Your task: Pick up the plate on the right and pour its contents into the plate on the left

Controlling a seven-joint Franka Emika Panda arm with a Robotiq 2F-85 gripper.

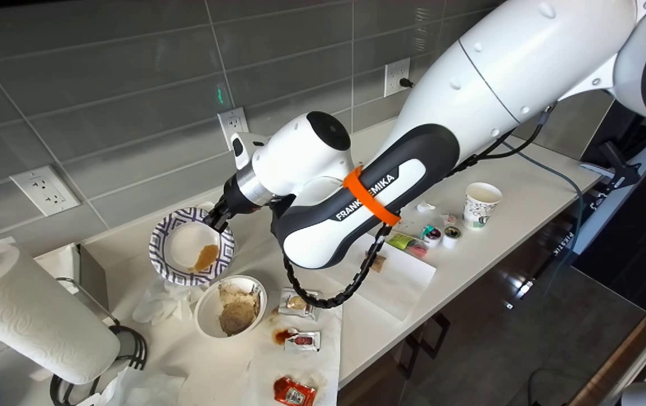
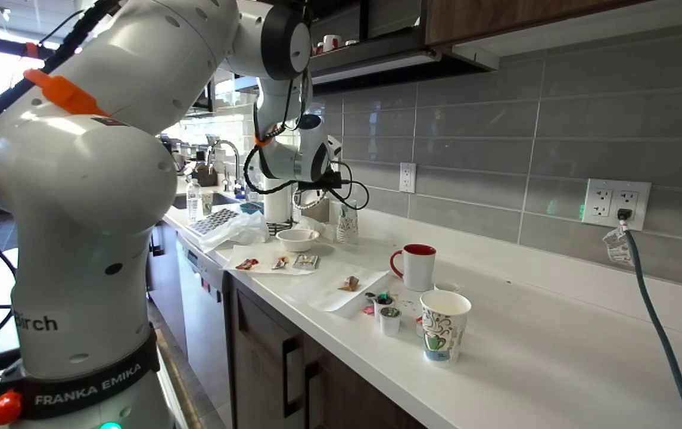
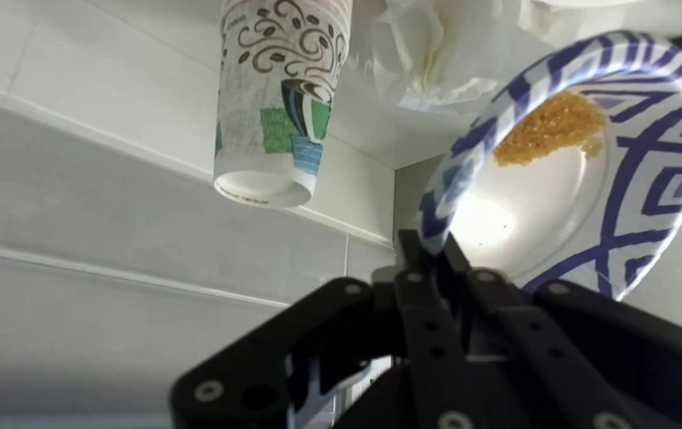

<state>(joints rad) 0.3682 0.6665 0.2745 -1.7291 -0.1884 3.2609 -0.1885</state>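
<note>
My gripper (image 1: 217, 222) is shut on the rim of a white plate with a purple pattern, the plate on the right (image 1: 183, 243), up off the counter. From the wrist, this patterned plate (image 3: 532, 210) reaches up and right from the fingertips, my gripper (image 3: 432, 242) pinching one edge. The contents, orange-yellow crumbs (image 1: 207, 257), lie gathered at one side of it; those crumbs (image 3: 555, 127) sit across from the grip. Another dish, taken as the plate on the left, is a white bowl (image 1: 207, 312) holding beige and brown food, just beside and below the plate in that exterior view.
Close to the patterned plate stand a paper towel roll (image 1: 35, 316), crumpled tissue (image 3: 436, 53) and stacked paper cups (image 3: 281, 101). The tiled wall (image 1: 131, 84) runs behind. Sauce packets (image 1: 302, 341), a red-lined mug (image 2: 418, 268) and a paper cup (image 2: 443, 328) are along the counter.
</note>
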